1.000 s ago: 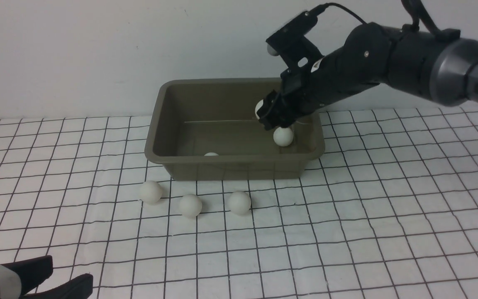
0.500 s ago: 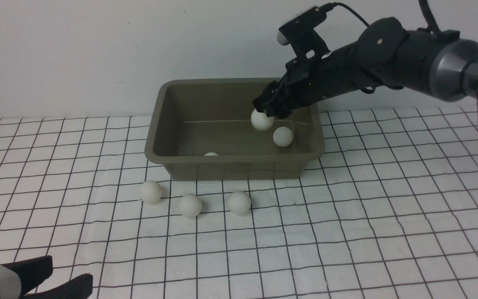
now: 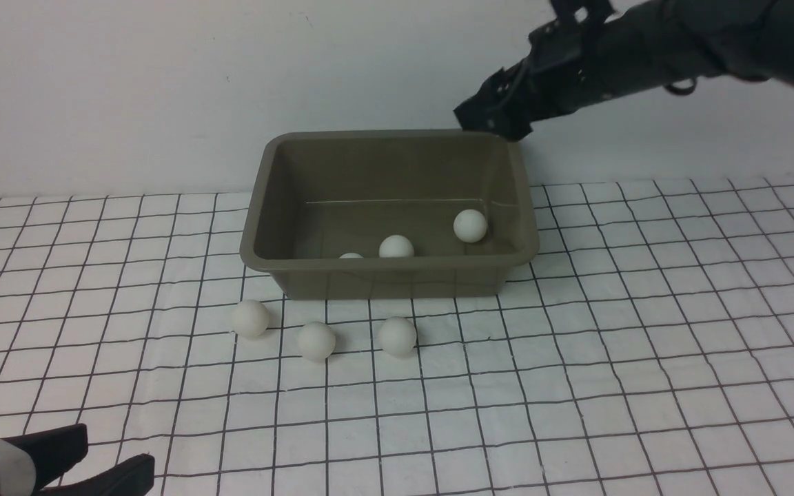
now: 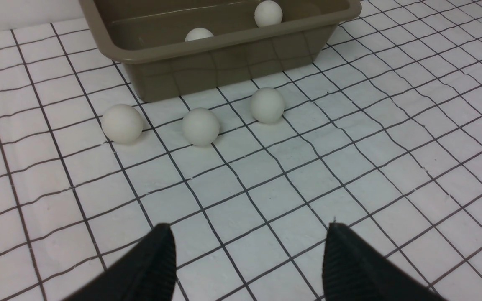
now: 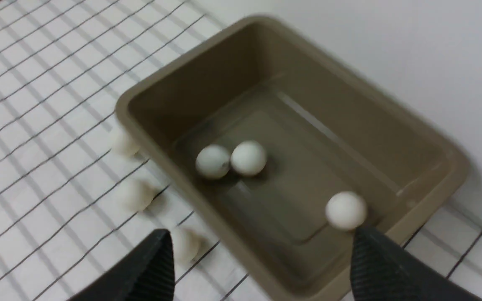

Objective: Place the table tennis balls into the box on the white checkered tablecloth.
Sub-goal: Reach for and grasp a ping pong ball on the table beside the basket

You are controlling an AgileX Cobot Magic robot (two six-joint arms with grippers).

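Olive-brown box now holds three of the six table tennis balls — the newest ball, just dropped, settling by its near wall — as the right gripper, jaws wide and empty, lifts clear, three balls left on the white checkered tablecloth.

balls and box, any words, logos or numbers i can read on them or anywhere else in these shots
No text can be read in any view.
table tennis ball in the box: a faint dark smudge, perhaps a logo, too blurred to read.
box and white checkered tablecloth: no print shows, only the cloth's grid lines.
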